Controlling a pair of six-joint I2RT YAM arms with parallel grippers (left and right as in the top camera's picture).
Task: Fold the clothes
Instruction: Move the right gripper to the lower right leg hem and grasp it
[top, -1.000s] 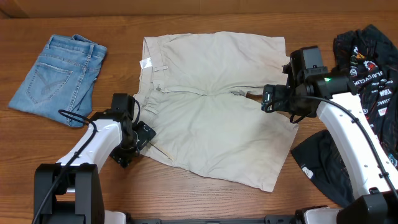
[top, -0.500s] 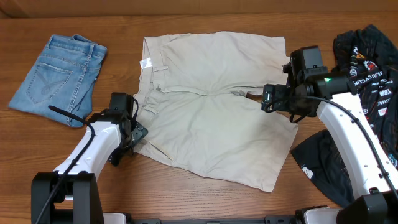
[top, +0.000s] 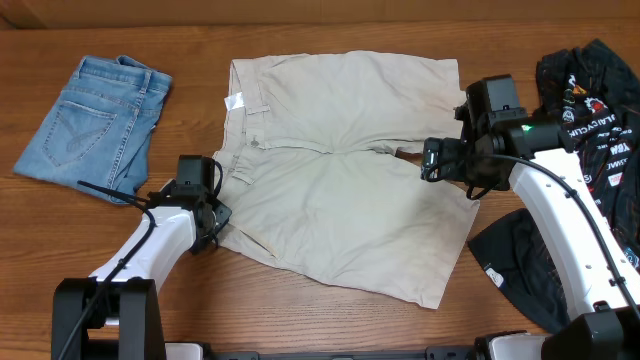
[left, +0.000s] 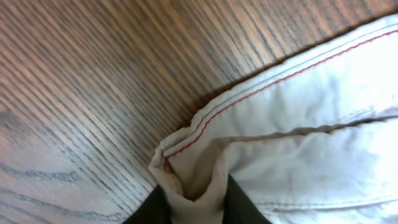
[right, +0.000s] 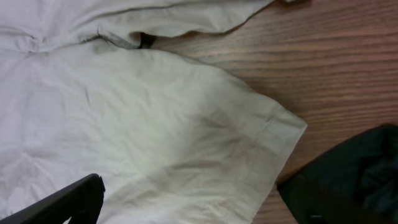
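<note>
Bench (top: 330, 320): brown wood grain, the whole work surface. Beige shorts (top: 340, 200) lie flat at centre, the biggest item, with the waistband toward 9 o'clock and both legs running toward 3 o'clock; the near leg fans out to about 5 o'clock. Black printed jersey (top: 590, 110) is heaped at 2 o'clock, apart from the shorts. A second dark cloth (top: 515, 265) lies at 4 o'clock, just beside the near leg's hem. Denim shorts (top: 90, 125) sit folded at 10 o'clock, well apart from the beige pair, back pocket up. Left arm (top: 150, 245) reaches in from 7 o'clock. The left jaws are closed on the beige shorts at the waistband's 8 o'clock corner; the left wrist view shows a fold of cloth (left: 199, 180) with a red-stitched edge bunched between the two dark fingers (left: 146, 211), and bare wood toward 10 o'clock. Right arm (top: 560, 210) comes in from 4 o'clock. The right jaws stand wide open and grip nothing, over the shorts' 3 o'clock side near the crotch. The right wrist view shows one finger (right: 68, 202) above flat beige cloth (right: 155, 124) and the hem corner at 3 o'clock.
</note>
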